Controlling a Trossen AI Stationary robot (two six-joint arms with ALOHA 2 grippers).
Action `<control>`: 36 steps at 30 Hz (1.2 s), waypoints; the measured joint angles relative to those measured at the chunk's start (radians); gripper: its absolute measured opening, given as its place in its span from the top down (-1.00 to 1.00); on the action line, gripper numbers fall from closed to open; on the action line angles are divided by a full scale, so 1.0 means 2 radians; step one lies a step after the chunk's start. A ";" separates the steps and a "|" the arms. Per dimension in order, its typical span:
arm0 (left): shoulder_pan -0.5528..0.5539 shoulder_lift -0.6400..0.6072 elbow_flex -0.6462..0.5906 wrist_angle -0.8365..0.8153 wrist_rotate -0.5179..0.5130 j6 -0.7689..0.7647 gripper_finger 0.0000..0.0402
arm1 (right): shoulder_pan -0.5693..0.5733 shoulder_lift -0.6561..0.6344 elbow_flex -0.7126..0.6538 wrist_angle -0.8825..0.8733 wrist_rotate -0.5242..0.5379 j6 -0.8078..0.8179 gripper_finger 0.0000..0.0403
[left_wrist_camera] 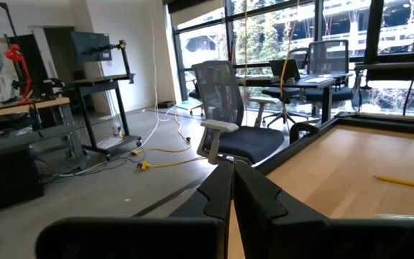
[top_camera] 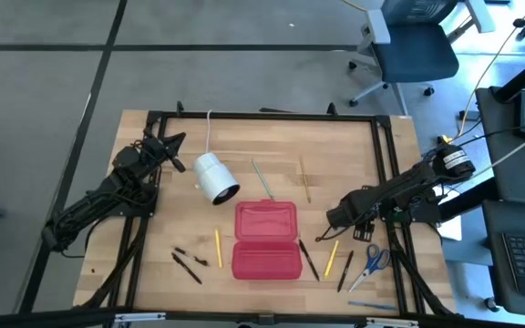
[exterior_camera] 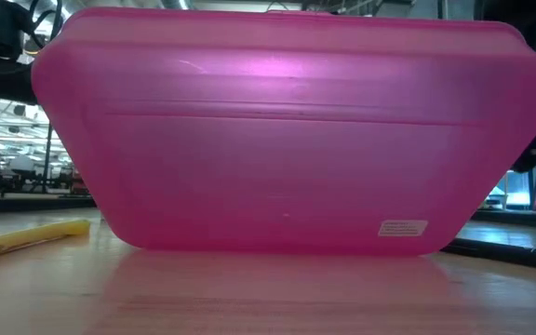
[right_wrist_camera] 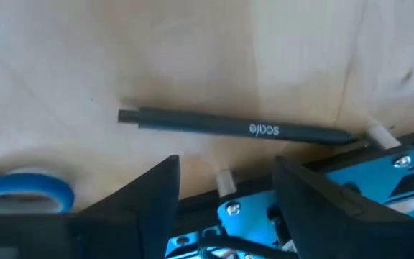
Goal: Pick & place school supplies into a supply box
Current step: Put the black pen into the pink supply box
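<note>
Open red translucent plastic pencil case point(top_camera: 266, 240) sits mid-table. At its 11 o'clock, corded white cylinder point(top_camera: 215, 178) crowds that approach. At 3 o'clock, black pens point(top_camera: 309, 260), yellow pencil point(top_camera: 332, 258), blue-handled scissors point(top_camera: 369, 265) clutter. 12 o'clock thin green pencil, passable.

I'm working over a pale wooden worktop point(top_camera: 262, 137) edged by a dark frame. Near its middle lies the red supply box point(top_camera: 266, 240), lid swung open, both halves flat on the wood. Just beside its left edge lies a yellow pencil point(top_camera: 218, 248), and farther left two black pens point(top_camera: 188, 261). A white cylinder point(top_camera: 215, 178) with a cord lies on its side beyond the box, with a green pencil point(top_camera: 262, 179) and a wood-coloured pencil point(top_camera: 305, 179) to its right. Right of the box I see a black pen point(top_camera: 309, 260), another yellow pencil point(top_camera: 332, 258), a further black pen point(top_camera: 344, 271) and blue-handled scissors point(top_camera: 369, 264).
</note>
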 joint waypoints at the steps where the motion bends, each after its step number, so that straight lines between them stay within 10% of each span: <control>1: 0.000 0.000 0.000 0.000 0.000 0.000 0.94 | 0.002 0.007 0.000 0.005 0.003 -0.003 -0.12; 16: 0.000 0.000 0.000 0.000 0.000 0.000 0.95 | -0.002 0.061 0.001 0.050 0.020 -0.060 -0.09; 36: 0.000 0.000 0.000 0.000 0.000 0.001 0.94 | -0.040 0.061 0.008 0.066 0.043 -0.077 0.56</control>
